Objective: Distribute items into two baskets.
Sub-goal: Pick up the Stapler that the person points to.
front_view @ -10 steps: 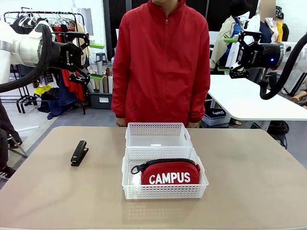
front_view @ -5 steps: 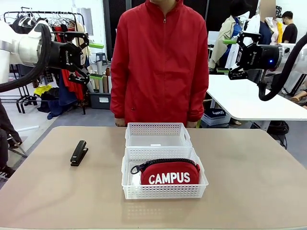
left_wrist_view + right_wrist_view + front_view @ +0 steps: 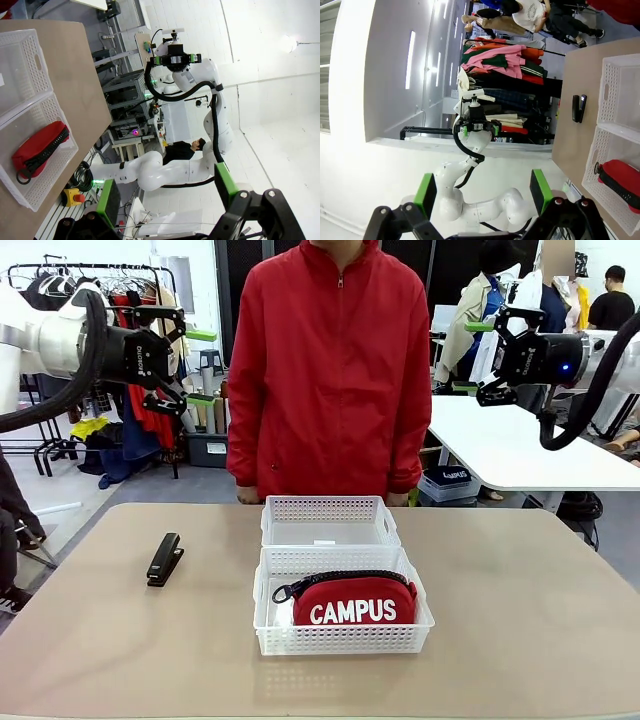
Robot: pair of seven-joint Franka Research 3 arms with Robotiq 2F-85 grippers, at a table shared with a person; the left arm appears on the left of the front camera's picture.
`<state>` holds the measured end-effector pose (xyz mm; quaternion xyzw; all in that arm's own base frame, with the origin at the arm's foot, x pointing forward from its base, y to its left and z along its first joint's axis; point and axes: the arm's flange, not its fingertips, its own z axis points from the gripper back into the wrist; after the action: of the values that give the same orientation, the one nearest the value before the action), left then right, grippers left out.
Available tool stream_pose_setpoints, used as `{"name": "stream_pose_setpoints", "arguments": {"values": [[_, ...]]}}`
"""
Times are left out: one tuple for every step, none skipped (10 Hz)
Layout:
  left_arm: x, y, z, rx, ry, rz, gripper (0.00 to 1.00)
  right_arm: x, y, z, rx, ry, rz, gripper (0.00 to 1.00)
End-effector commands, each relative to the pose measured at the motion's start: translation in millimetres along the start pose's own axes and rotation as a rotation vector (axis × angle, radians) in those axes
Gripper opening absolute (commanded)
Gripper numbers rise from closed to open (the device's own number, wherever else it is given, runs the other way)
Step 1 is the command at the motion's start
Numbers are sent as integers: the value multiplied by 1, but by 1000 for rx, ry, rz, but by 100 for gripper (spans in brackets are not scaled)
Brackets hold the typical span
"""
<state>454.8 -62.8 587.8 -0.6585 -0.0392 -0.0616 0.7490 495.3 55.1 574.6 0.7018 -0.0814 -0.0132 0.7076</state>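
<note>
On the tan counter, the black stapler lies well left of the near basket, where the soft red pouch sits, with the far basket just behind. The stapler looks small, stiff and dense, and is probably best pinched across its narrow body. The front view gives the pouch's CAMPUS face, the left wrist view its zipper and pull loop, the right wrist view the stapler's length, and left claw and right claw hang high, wide open, empty
</note>
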Motion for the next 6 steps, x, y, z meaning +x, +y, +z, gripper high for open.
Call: {"name": "stream_pose_setpoints", "arguments": {"values": [[0, -2, 1, -4, 0, 3, 100, 0, 3, 0, -2, -5, 7, 100], [0, -2, 1, -4, 0, 3, 100, 0, 3, 0, -2, -5, 7, 100], [0, -2, 1, -4, 0, 3, 100, 0, 3, 0, -2, -5, 7, 100], [0, -2, 1, -4, 0, 3, 100, 0, 3, 0, -2, -5, 7, 100], [0, -2, 1, -4, 0, 3, 100, 0, 3, 0, -2, -5, 7, 100], [0, -2, 1, -4, 0, 3, 100, 0, 3, 0, -2, -5, 7, 100]]}}
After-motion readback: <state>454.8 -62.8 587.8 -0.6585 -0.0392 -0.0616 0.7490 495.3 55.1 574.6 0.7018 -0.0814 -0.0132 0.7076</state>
